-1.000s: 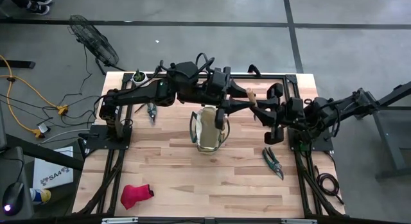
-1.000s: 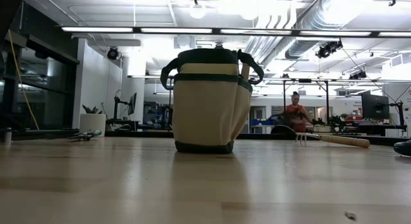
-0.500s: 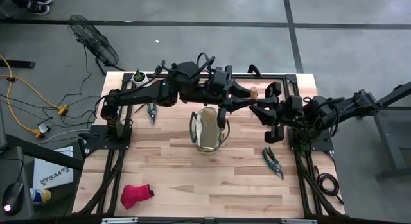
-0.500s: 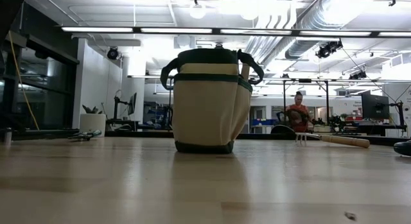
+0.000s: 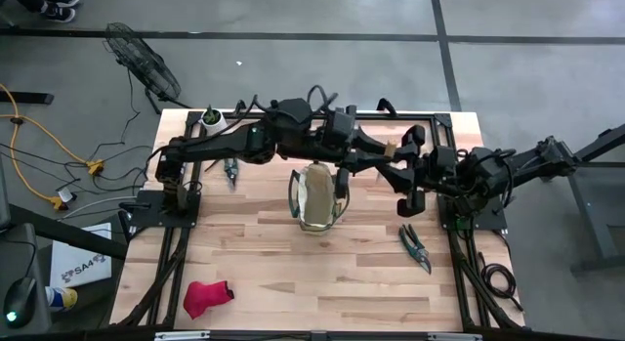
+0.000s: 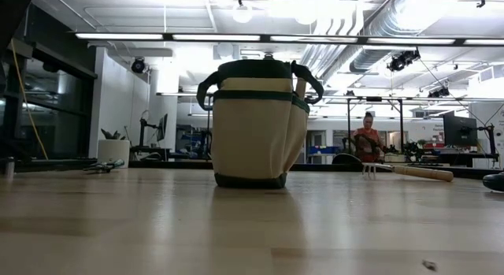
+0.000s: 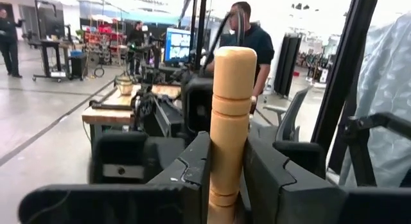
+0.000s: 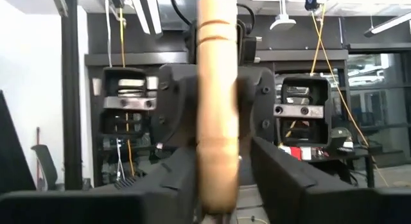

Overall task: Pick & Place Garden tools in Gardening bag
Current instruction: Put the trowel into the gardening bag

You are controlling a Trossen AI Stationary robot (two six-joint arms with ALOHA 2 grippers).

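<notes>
My left gripper reaches over the far right of the table and is shut on a wood-handled tool. My right gripper meets it there, open, with its fingers on either side of the same handle; a narrow gap shows on one side. The tool's metal end is hidden. The tan bag with green trim stands upright on its base mid-table and also shows in the low view. A wood-handled fork lies flat on the table at the right. My left gripper pinches the wooden handle's lower part between its two fingers. The handle stands upright across the fingertips, and its rounded free end points up. The tool is lifted clear of the table.
Pruning shears lie near the right edge, and another pair lies at the far left. A red glove lies at the near left. A small white pot stands in the far left corner. People stand in the room beyond.
My left gripper has closed on the wood-handled tool, beside the right gripper. My right gripper has opened, and the handle now stands between its fingers. The bag and the fork have not moved.
</notes>
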